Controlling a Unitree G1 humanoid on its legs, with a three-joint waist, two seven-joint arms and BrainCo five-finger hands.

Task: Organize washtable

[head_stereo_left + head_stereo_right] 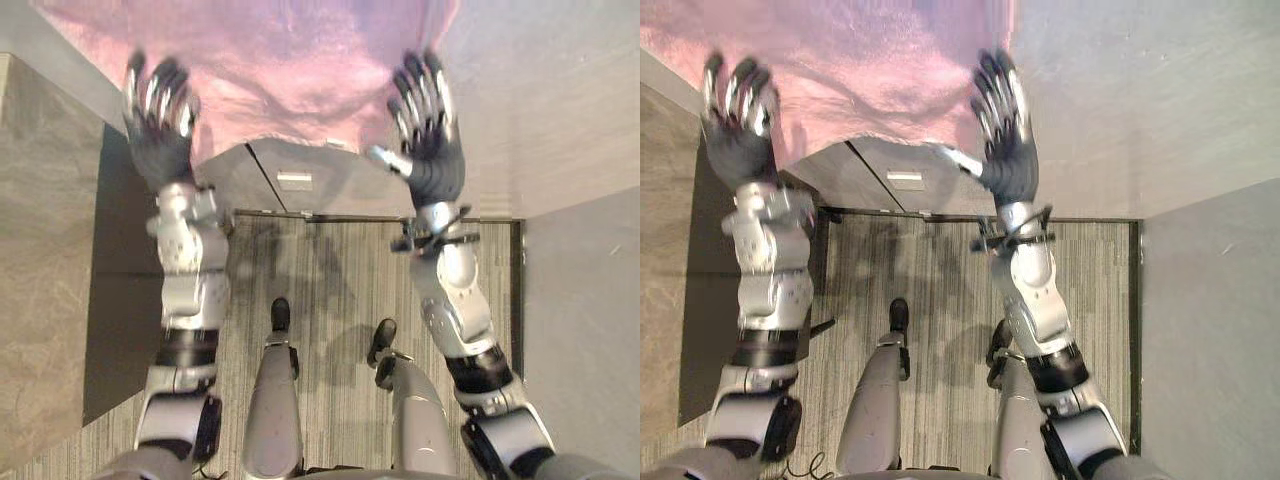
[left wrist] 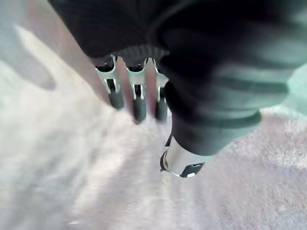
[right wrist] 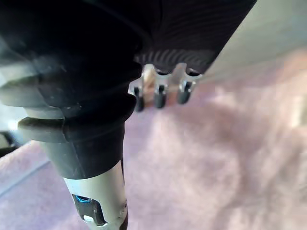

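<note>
The left robot hand (image 1: 160,115) and right robot hand (image 1: 428,120), fingers straight and grasping nothing, reach over the near edge of the pink towel (image 1: 290,60), one toward each corner, probably to smooth it on the table (image 1: 540,100).

The cloth (image 1: 290,60) is pink, the carpet (image 1: 340,280) grey-striped.

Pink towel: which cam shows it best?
Left eye view: the towel shows both side edges and its front edge, with the left hand and right hand over it. Right eye view cuts its left side; wrist views give close-up pile.
</note>
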